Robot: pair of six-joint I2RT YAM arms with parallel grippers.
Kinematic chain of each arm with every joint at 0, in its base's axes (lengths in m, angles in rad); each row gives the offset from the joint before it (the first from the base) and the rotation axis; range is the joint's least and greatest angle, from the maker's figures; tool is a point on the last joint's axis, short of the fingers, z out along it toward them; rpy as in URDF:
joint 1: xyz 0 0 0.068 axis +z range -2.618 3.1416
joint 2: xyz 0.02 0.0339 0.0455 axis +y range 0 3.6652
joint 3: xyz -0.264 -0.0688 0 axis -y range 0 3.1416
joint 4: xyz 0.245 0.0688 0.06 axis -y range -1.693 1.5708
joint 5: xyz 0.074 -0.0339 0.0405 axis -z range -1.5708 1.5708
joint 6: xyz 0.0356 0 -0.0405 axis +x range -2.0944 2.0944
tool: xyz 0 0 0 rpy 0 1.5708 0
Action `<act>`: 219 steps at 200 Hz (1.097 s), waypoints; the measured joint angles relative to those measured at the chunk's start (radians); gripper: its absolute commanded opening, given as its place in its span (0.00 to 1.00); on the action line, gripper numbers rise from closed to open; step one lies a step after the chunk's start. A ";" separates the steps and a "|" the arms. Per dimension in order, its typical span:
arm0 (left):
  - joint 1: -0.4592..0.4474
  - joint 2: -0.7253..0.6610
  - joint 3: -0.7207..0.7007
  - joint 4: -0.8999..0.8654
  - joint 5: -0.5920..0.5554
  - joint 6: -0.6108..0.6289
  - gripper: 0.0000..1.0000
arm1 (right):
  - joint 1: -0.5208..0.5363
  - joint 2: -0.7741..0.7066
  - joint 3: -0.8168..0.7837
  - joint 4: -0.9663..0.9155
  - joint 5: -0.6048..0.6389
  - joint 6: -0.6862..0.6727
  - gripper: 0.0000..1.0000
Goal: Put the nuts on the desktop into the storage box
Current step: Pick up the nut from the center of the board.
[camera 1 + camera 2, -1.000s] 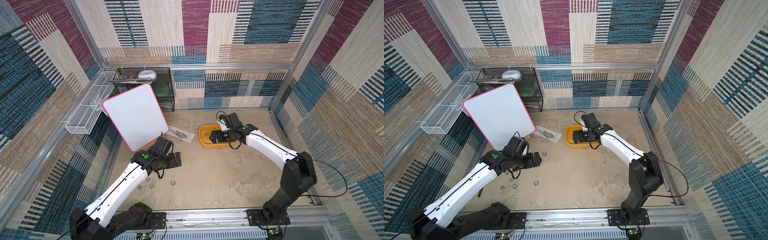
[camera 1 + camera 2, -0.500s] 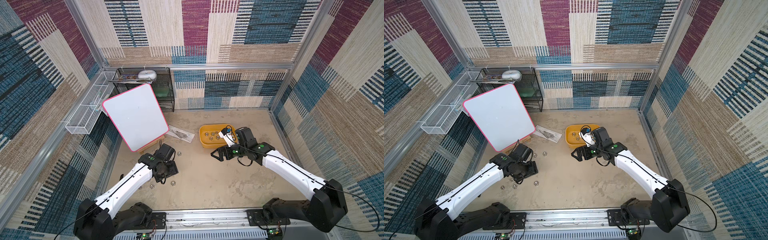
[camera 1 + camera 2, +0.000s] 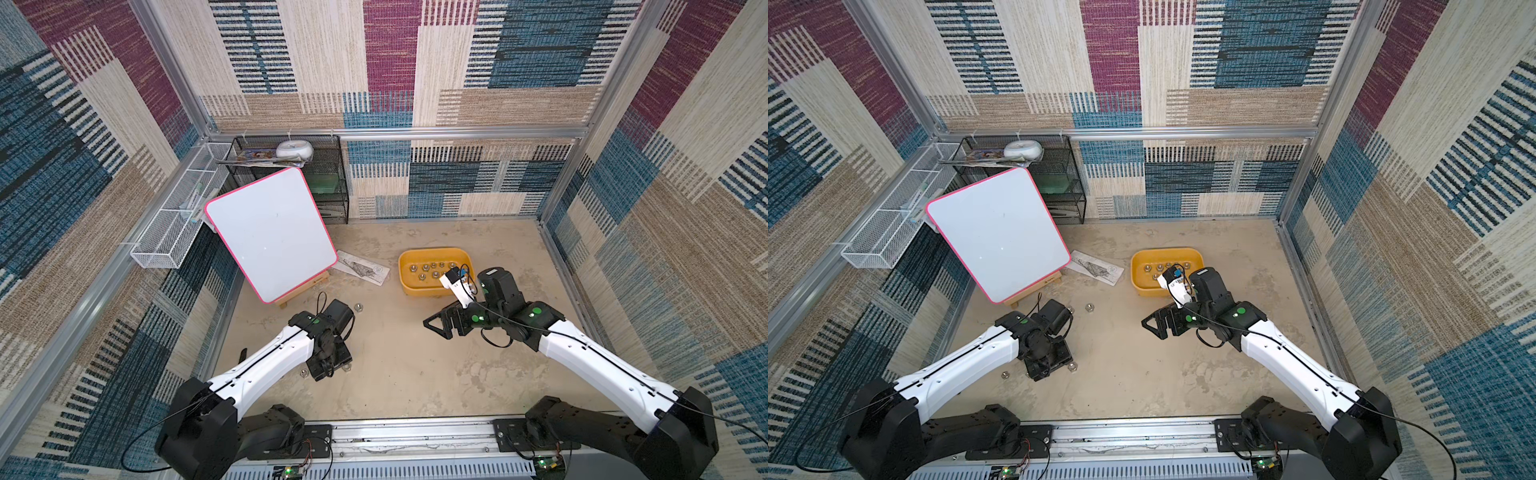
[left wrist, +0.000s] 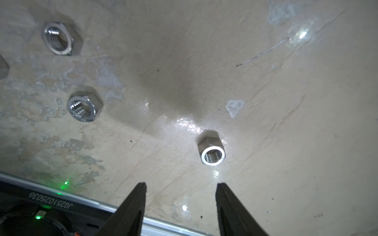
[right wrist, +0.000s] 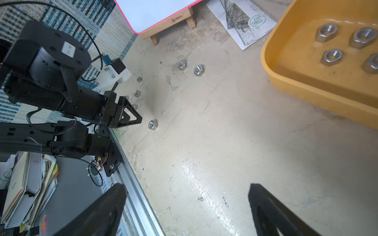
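Observation:
Several silver nuts lie loose on the desktop (image 3: 415, 365). One nut (image 4: 212, 156) sits just beyond the tips of my left gripper (image 4: 181, 185), which is open and empty and hangs low over the desktop at the front left (image 3: 328, 365). Two more nuts (image 4: 84, 109) lie further off to one side. The yellow storage box (image 3: 432, 251) holds several nuts (image 5: 331, 57). My right gripper (image 3: 436, 324) hovers over bare desktop in front of the box, and its jaws (image 5: 187, 187) stand wide open with nothing between them.
A pink-rimmed whiteboard (image 3: 270, 232) on a wooden stand leans at the back left. A printed sheet (image 3: 361, 272) lies beside the box. A black mesh shelf (image 3: 328, 183) and a white wire basket (image 3: 174, 224) line the walls. An aluminium rail (image 3: 415, 432) borders the front.
My left gripper has dropped toward the front nuts and its jaws have narrowed. The right arm has pulled back from over the storage box to the middle of the desktop.

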 measured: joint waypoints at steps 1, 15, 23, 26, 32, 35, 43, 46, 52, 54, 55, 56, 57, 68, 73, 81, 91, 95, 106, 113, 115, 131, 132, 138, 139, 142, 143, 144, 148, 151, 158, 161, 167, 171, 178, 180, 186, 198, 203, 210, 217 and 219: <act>-0.001 0.000 0.000 0.000 0.000 -0.001 0.62 | 0.000 0.000 0.000 0.000 -0.001 0.000 0.99; -0.014 0.010 -0.008 0.007 0.000 -0.023 0.63 | 0.004 0.010 0.000 0.001 -0.007 0.001 0.99; -0.021 0.012 -0.016 0.014 0.000 -0.032 0.63 | 0.006 0.016 0.000 0.001 -0.008 0.002 0.99; -0.022 0.012 -0.021 0.018 0.000 -0.038 0.63 | 0.007 0.018 0.000 0.001 -0.008 0.002 0.99; -0.024 0.014 -0.028 0.026 0.001 -0.050 0.63 | 0.008 0.022 0.000 0.001 -0.007 0.003 0.99; -0.025 0.015 -0.033 0.033 0.001 -0.054 0.63 | 0.009 0.024 0.001 0.001 -0.006 0.003 0.99; -0.026 0.026 -0.042 0.047 0.001 -0.064 0.63 | 0.011 0.025 0.002 0.001 -0.006 0.003 0.99; -0.026 0.031 -0.043 0.051 0.001 -0.070 0.63 | 0.012 0.025 0.002 0.001 -0.006 0.003 0.99; -0.027 0.047 -0.044 0.061 0.004 -0.078 0.63 | 0.013 0.025 0.002 0.001 -0.006 0.003 0.99; -0.027 0.052 -0.044 0.064 0.005 -0.080 0.63 | 0.013 0.025 0.002 0.001 -0.006 0.003 0.99; -0.027 0.055 -0.043 0.066 0.005 -0.080 0.63 | 0.013 0.025 0.002 0.001 -0.006 0.003 0.99; -0.028 0.059 -0.043 0.068 0.005 -0.081 0.63 | 0.014 0.025 0.002 0.001 -0.006 0.003 0.99; -0.029 0.062 -0.042 0.069 0.005 -0.081 0.63 | 0.014 0.025 0.002 0.002 -0.006 0.003 0.99; -0.035 0.100 -0.029 0.085 0.011 -0.082 0.62 | 0.015 0.026 0.002 0.001 -0.006 0.003 0.99; -0.040 0.119 -0.021 0.093 0.015 -0.085 0.62 | 0.016 0.027 0.002 0.002 -0.006 0.003 0.99; -0.047 0.144 -0.009 0.103 0.023 -0.090 0.61 | 0.016 0.029 0.002 0.001 -0.006 0.003 0.99; -0.055 0.170 0.001 0.115 0.023 -0.093 0.60 | 0.017 0.030 0.002 0.001 -0.006 0.003 0.99; -0.057 0.178 0.003 0.117 0.023 -0.094 0.60 | 0.018 0.030 0.002 0.001 -0.006 0.003 0.99; -0.061 0.194 0.008 0.124 0.023 -0.101 0.59 | 0.018 0.030 0.002 0.001 -0.006 0.002 0.99; -0.064 0.201 0.008 0.126 0.022 -0.103 0.59 | 0.018 0.031 0.002 0.001 -0.006 0.002 0.99; -0.064 0.203 0.008 0.126 0.022 -0.105 0.59 | 0.018 0.031 0.002 0.001 -0.006 0.002 0.99; -0.066 0.212 0.013 0.125 0.019 -0.108 0.57 | 0.018 0.036 0.002 0.002 -0.005 0.002 0.99; -0.066 0.212 0.013 0.124 0.019 -0.108 0.57 | 0.018 0.036 0.002 0.002 -0.005 0.002 0.99; -0.066 0.217 0.019 0.125 0.018 -0.108 0.57 | 0.018 0.039 0.002 0.001 -0.004 0.001 0.99; -0.066 0.217 0.019 0.125 0.018 -0.108 0.57 | 0.018 0.039 0.002 0.001 -0.004 0.001 0.99; -0.066 0.220 0.022 0.125 0.018 -0.108 0.55 | 0.018 0.040 0.002 0.001 -0.003 0.000 0.99; -0.066 0.221 0.023 0.125 0.018 -0.108 0.55 | 0.018 0.041 0.002 0.001 -0.003 0.000 0.99; -0.066 0.223 0.026 0.125 0.017 -0.107 0.54 | 0.018 0.042 0.002 0.001 -0.002 0.000 0.99; -0.066 0.227 0.030 0.125 0.015 -0.107 0.53 | 0.018 0.043 0.002 0.002 -0.002 0.000 0.99; -0.066 0.232 0.034 0.126 0.015 -0.107 0.52 | 0.018 0.044 0.002 0.002 -0.002 0.000 0.99; -0.067 0.243 0.041 0.129 0.015 -0.107 0.49 | 0.018 0.046 0.002 0.002 -0.001 -0.001 0.99; -0.067 0.248 0.045 0.130 0.015 -0.106 0.47 | 0.018 0.047 0.002 0.002 0.000 -0.001 0.99; -0.067 0.255 0.048 0.131 0.014 -0.102 0.45 | 0.018 0.049 0.002 0.002 0.001 -0.001 0.99; -0.068 0.259 0.051 0.132 0.014 -0.101 0.43 | 0.018 0.050 0.002 0.002 0.002 -0.001 0.99; -0.068 0.264 0.053 0.131 0.013 -0.100 0.42 | 0.018 0.051 0.002 0.001 0.003 -0.001 0.99; -0.068 0.266 0.054 0.132 0.013 -0.100 0.42 | 0.018 0.051 0.002 0.001 0.003 -0.001 0.99; -0.068 0.267 0.054 0.132 0.011 -0.099 0.42 | 0.018 0.051 0.002 0.001 0.006 -0.002 0.99; -0.069 0.267 0.054 0.131 0.007 -0.099 0.37 | 0.018 0.051 0.002 0.001 0.010 -0.003 0.99; -0.069 0.267 0.054 0.131 0.005 -0.100 0.34 | 0.018 0.051 0.002 0.001 0.011 -0.003 0.99; -0.069 0.267 0.054 0.132 0.001 -0.100 0.32 | 0.018 0.051 0.002 0.001 0.014 -0.004 0.99; -0.069 0.267 0.053 0.131 0.000 -0.098 0.32 | 0.018 0.052 0.002 0.001 0.016 -0.005 0.99; -0.069 0.267 0.053 0.131 0.000 -0.095 0.33 | 0.018 0.053 0.002 0.001 0.016 -0.005 0.99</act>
